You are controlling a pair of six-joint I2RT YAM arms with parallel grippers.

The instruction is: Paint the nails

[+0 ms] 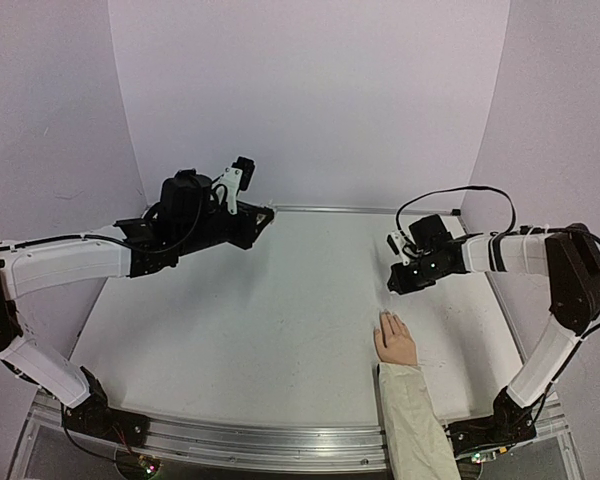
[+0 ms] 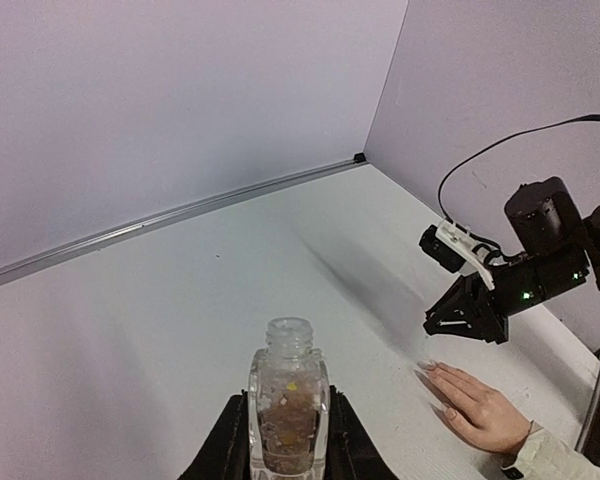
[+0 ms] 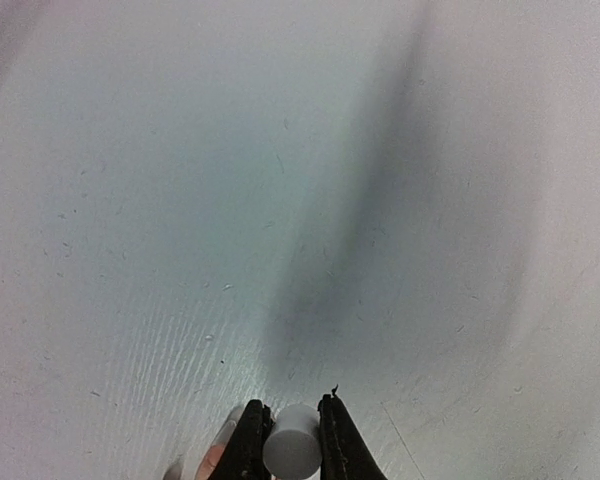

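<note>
The nails (image 2: 428, 368) are tiny, hard, smooth plates, barely distinct from the skin and likely slick under wet polish. They are nothing to grip, so I judge they want only a feather-light brush stroke. They tip the hand (image 1: 395, 340), which lies palm down on the tabletop (image 1: 260, 320) at the near right, its cream sleeve (image 1: 410, 420) trailing toward the arm bases. The hand's long axis runs near to far, with the fingers pointing at the back wall. Just beyond the fingertips hangs the right end effector (image 1: 398, 282), pinched shut on a white cap (image 3: 292, 450); any brush beneath it is hidden. Well apart at the far left, the left end effector (image 2: 288, 445) clamps an uncapped glass bottle (image 2: 288, 395) upright.
</note>
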